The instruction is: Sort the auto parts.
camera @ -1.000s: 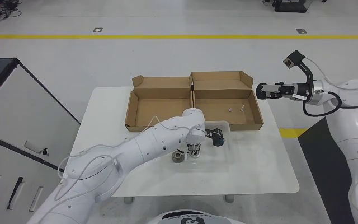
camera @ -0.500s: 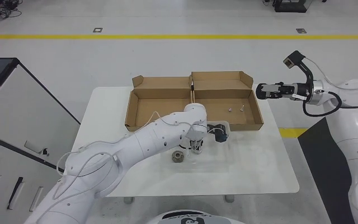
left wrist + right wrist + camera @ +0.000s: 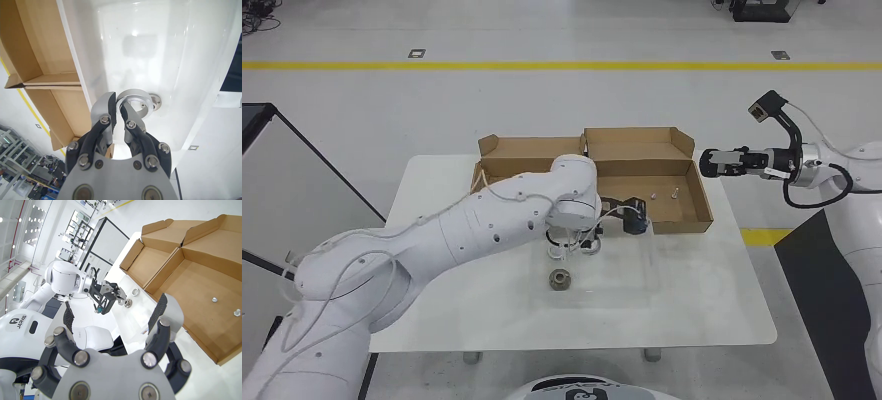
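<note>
My left gripper (image 3: 118, 106) is shut on a silver metal ring (image 3: 134, 102), one finger inside it and one outside, held above the table. In the top view this gripper (image 3: 582, 245) hangs near the front edge of the two cardboard boxes. Below the ring, a flanged metal part (image 3: 157, 101) lies in a clear plastic tray. A second ring (image 3: 135, 291) rests in the tray close to the boxes. My right gripper (image 3: 113, 315) is open and holds nothing; it hovers off the table's far right side (image 3: 704, 162).
The left box (image 3: 504, 195) is partly covered by my left arm. The right box (image 3: 705, 205) holds two small bolts (image 3: 650, 196) (image 3: 676, 190). A clear plastic tray (image 3: 642, 290) lies on the white table (image 3: 432, 300).
My left arm has risen from the parts, lifting the ring out of the tray. The flanged part stays where it was. The right arm has not moved.
</note>
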You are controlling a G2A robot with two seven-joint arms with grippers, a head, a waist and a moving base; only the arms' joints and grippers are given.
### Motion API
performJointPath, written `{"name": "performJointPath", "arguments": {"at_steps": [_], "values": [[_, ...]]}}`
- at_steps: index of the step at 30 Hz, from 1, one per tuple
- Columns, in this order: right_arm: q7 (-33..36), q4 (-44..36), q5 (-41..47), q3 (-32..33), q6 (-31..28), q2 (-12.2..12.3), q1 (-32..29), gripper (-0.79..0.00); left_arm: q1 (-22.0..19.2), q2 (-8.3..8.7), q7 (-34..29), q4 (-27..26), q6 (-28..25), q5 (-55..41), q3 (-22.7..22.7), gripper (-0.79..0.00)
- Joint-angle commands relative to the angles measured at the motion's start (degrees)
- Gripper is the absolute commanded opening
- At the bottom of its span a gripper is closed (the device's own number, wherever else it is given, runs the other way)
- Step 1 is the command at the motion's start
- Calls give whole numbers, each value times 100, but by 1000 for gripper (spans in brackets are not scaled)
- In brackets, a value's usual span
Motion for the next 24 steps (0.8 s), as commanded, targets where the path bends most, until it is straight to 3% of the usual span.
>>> {"name": "performJointPath", "arguments": {"at_steps": [1, 7, 17, 24], "values": [[0, 0, 0, 0, 0, 0, 0, 0, -17, 218, 192, -134, -188, -48, -86, -785], [0, 0, 0, 0, 0, 0, 0, 0, 256, 831, 988, -462, -983, -186, -701, -785], [0, 0, 0, 0, 0, 0, 0, 0, 1295, 1739, 2735, -643, -2677, -111, -2111, -785], [0, 0, 0, 0, 0, 0, 0, 0, 2093, 2202, 4140, -1090, -2787, -53, -2842, -785]]}}
